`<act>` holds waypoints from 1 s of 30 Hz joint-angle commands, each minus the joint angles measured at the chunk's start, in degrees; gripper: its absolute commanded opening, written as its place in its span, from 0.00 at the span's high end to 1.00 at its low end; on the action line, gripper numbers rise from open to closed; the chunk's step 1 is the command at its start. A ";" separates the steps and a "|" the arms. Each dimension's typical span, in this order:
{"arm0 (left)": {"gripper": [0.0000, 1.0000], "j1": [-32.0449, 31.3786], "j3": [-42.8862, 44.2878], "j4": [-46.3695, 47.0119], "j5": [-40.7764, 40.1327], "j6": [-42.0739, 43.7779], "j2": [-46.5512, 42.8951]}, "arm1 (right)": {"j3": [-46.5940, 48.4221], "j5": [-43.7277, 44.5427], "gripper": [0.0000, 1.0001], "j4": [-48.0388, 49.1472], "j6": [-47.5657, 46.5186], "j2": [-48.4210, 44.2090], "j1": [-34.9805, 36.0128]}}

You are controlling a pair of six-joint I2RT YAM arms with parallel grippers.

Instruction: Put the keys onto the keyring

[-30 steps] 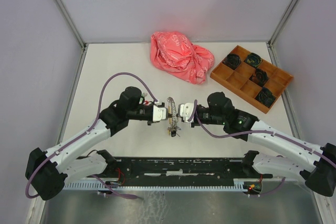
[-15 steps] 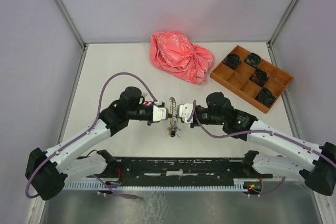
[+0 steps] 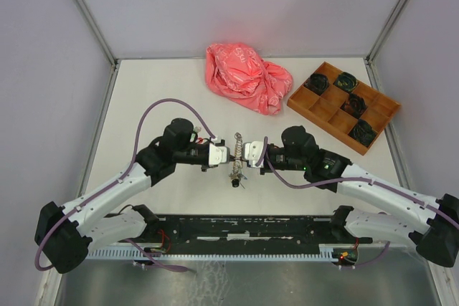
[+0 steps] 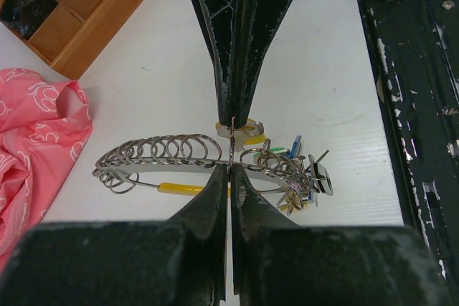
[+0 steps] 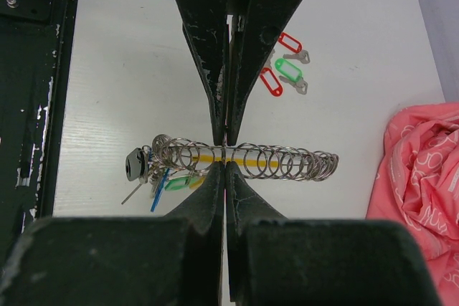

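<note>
Top view: we see the left gripper [image 3: 226, 154] and right gripper [image 3: 242, 153] tip to tip, both pinched shut on the keyring [image 3: 234, 146]. Left wrist view: threaded keys [image 4: 297, 177] bunch at one end. Right wrist view: loose keys [image 5: 288, 71] lie well apart.

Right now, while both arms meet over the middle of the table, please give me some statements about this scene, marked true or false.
1. The left pincer and the right pincer are both shut on the keyring. True.
2. The pink cloth lies inside the wooden tray. False: it lies on the table, outside the tray.
3. Some keys with red and green tags lie loose on the table. True.
4. The tray is empty. False: four compartments hold dark objects.
</note>
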 commanded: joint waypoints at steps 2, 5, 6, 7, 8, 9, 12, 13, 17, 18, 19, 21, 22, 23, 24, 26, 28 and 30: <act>0.97 -0.31 0.99 5.39 3.61 -2.96 -0.41 | 1.19 0.02 0.99 2.65 0.66 0.45 0.67; 0.97 -0.31 0.84 6.19 4.19 -3.85 -0.47 | 1.07 0.33 0.99 2.99 0.75 0.44 0.79; 0.97 -0.33 0.76 6.56 4.34 -4.23 -0.55 | 1.06 0.33 0.99 3.19 0.83 0.58 0.87; 0.97 -0.25 0.65 7.02 4.60 -4.53 -0.62 | 1.08 0.33 0.99 3.29 0.97 0.65 0.84; 0.97 -0.28 0.51 7.43 4.89 -4.92 -0.65 | 0.96 0.26 0.99 3.44 1.13 0.72 0.91; 0.97 -0.31 0.41 7.75 5.11 -5.22 -0.71 | 1.01 0.13 0.99 3.52 1.25 0.79 0.98; 0.97 -0.37 0.28 8.65 5.56 -5.95 -0.65 | 1.19 -0.22 0.99 3.48 1.53 1.20 1.08; 0.97 -0.33 0.20 8.90 5.67 -6.11 -0.65 | 1.23 -0.34 0.99 3.55 1.66 1.28 1.10; 0.97 -0.40 0.02 9.74 6.06 -6.66 -0.67 | 1.24 -0.78 0.99 4.15 2.06 1.68 1.22; 0.97 -0.39 -0.05 9.94 6.19 -6.87 -0.71 | 1.24 -0.95 0.99 4.25 2.19 1.79 1.21; 0.97 -0.36 -0.07 10.10 6.36 -6.96 -0.78 | 1.19 -1.08 0.99 4.42 2.31 1.83 1.21; 0.97 -0.48 -0.19 10.28 6.66 -7.06 -0.74 | 1.07 -1.16 0.99 4.89 2.42 1.92 1.24; 0.97 -0.45 -0.16 10.28 6.68 -7.11 -0.66 | 1.06 -1.27 0.99 4.97 2.49 1.98 1.21; 0.97 -0.44 -0.10 10.22 6.69 -7.10 -0.56 | 1.14 -1.44 0.99 5.04 2.66 2.08 1.22; 0.97 -0.53 -0.08 10.17 6.69 -7.16 -0.53 | 1.27 -1.69 0.99 5.17 2.87 2.12 1.22; 0.97 -0.62 0.01 10.06 6.62 -7.18 -0.38 | 1.47 -2.22 0.99 5.93 3.48 2.27 1.22; 0.97 -0.74 0.05 9.94 6.32 -7.13 -0.31 | 1.77 -2.60 0.99 6.58 3.89 2.66 1.19; 0.97 -0.80 0.26 9.26 5.93 -6.89 -0.13 | 2.41 -2.81 0.96 6.14 4.04 3.31 1.24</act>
